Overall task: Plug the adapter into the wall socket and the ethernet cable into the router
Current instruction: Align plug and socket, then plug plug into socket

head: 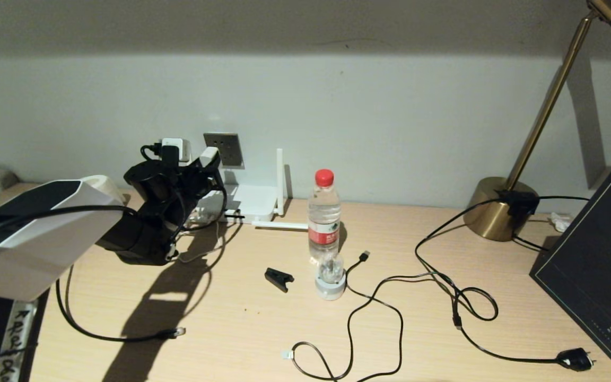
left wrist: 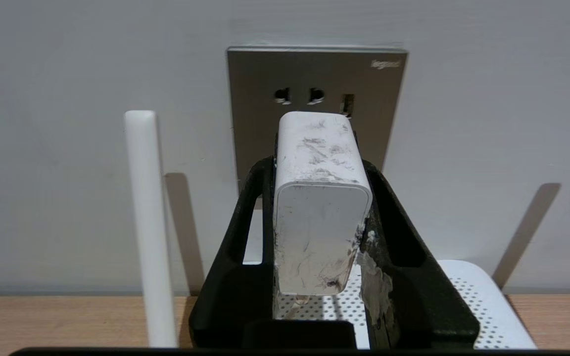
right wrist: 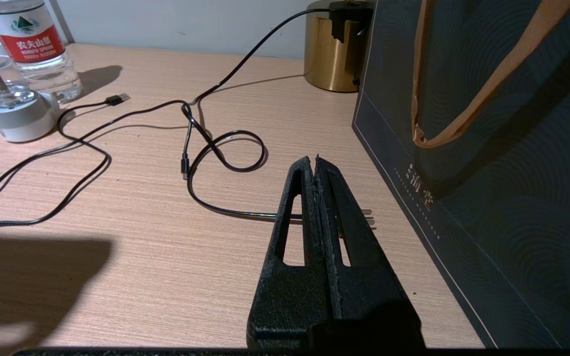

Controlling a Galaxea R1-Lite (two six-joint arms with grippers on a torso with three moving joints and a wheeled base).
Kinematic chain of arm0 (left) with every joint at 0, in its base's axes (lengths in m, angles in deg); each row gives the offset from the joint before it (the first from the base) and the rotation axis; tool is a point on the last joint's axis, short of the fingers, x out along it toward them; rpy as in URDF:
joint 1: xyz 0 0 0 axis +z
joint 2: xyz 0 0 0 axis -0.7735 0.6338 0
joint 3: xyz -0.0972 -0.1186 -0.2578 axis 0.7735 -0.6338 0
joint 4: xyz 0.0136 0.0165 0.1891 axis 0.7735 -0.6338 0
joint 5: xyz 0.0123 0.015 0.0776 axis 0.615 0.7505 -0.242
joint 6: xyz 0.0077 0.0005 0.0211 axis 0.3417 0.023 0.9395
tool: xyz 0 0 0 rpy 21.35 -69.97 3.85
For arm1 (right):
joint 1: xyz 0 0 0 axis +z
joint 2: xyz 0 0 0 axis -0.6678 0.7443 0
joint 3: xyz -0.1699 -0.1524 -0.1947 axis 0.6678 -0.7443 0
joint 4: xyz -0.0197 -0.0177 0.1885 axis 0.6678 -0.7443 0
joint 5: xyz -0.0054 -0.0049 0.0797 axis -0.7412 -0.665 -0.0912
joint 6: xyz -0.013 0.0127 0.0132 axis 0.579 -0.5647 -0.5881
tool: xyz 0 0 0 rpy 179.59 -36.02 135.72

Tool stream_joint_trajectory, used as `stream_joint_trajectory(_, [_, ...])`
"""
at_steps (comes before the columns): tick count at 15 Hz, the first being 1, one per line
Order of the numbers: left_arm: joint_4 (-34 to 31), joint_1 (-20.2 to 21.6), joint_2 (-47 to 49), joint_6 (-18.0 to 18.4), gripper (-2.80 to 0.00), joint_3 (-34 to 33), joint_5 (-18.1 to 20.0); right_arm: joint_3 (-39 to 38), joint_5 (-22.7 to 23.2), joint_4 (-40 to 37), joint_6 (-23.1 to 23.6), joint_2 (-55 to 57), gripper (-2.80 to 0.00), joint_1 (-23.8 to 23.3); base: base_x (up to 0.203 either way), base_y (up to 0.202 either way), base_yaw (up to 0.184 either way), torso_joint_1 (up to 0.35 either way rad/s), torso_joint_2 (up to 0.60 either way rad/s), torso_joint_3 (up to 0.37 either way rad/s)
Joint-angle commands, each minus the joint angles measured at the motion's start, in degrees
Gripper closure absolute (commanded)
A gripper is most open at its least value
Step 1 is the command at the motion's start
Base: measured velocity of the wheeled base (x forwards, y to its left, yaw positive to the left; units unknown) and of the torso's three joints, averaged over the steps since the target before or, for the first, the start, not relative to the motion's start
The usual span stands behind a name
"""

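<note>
- adapter (left wrist: 322,207), clamped in the left tool (left wrist: 322,232), sits just before the wall socket (left wrist: 314,74), long axis pointing at it.
- right tool (right wrist: 317,165), pressed together, idles well apart from the wall socket.

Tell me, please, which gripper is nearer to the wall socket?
Left. The left gripper holds the adapter right up at the wall socket. The right gripper hovers over the table beside the dark bag, not near it.
</note>
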Motion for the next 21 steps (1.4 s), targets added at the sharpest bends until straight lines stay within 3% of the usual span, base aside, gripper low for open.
stream_joint_trajectory(1, [0.4,-0.2,0.3,0.0,0.0,0.0,0.0,-2.0,0.0,0.0,0.0,0.0,0.0,0.0,0.0,0.0,0.0,0.0,0.0,0.0])
stream_joint_trajectory(21, [-0.7,0.1,0.4,-1.2,0.0,1.6,-0.1,-2.0,0.0,0.0,0.0,0.0,0.0,0.0,0.0,0.0,0.0,0.0,0.0,0.0])
